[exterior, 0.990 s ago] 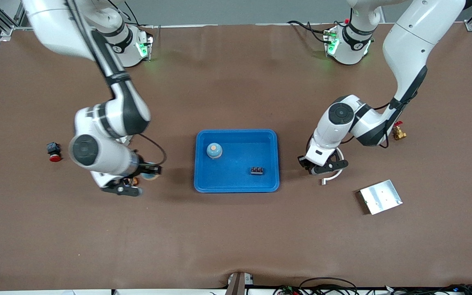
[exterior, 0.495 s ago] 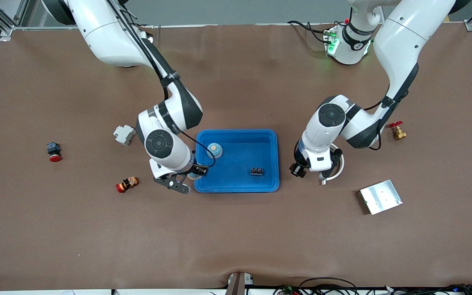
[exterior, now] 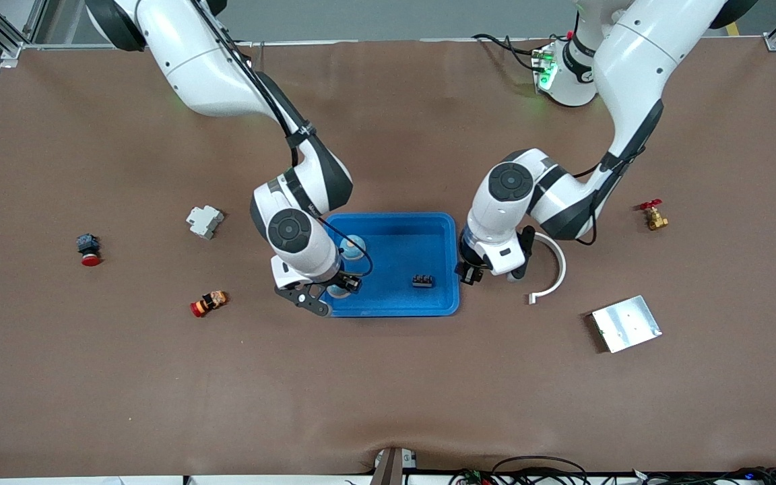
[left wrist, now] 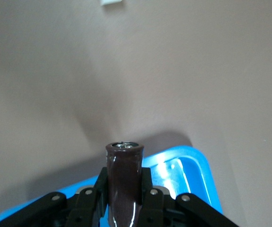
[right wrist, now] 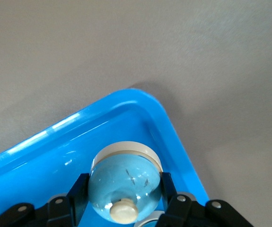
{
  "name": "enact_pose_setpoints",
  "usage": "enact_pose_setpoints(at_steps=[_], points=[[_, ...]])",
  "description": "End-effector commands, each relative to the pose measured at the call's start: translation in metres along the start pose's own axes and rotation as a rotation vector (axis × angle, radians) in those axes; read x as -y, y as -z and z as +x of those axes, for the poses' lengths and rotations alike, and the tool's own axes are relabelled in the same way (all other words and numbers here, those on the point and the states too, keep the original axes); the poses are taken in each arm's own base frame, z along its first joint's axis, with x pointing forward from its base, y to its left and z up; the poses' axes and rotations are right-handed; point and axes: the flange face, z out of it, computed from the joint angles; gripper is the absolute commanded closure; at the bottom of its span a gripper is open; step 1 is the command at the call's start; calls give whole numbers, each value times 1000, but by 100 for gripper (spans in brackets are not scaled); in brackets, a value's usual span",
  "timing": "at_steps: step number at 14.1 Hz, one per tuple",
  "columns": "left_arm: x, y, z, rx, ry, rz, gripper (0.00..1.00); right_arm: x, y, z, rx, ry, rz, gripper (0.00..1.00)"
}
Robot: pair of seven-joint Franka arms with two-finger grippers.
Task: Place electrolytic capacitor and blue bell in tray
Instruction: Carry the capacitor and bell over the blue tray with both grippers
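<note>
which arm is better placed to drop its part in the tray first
Probably the right: its gripper holds the blue bell already over the tray. The left gripper, holding the capacitor, is only at the rim.

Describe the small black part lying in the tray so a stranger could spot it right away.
Find the bright blue tray mid-table. Inside, toward the left arm's end and nearer the front camera than the blue bell, lies a small black ridged block. It is the tray's only dark, boxy item.
</note>
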Motion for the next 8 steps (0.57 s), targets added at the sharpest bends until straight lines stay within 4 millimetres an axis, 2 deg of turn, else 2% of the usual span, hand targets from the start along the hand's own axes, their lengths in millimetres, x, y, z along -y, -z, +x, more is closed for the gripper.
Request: enact_pose_setpoints(at_steps=[1,3,5,6,7,8], points=[[1,-1,-17,-10,110,21,100,7,2,0,11,-14,12,100],[12,-8,-37,-19,133,46,100,8,-5,-5,21,-10,10,97],[17,-12,-45,-24,177,57,100,8,-8,-6,60,-53,33,45],[18,-12,-48,-25,211,57,100,9,-9,-6,90,-83,54,26],[18,-12,-50,-25,234,57,100,8,-8,-5,104,-98,64,0],[21,-12,-57,-24,256,58,100,5,-8,0,100,-96,59,0]])
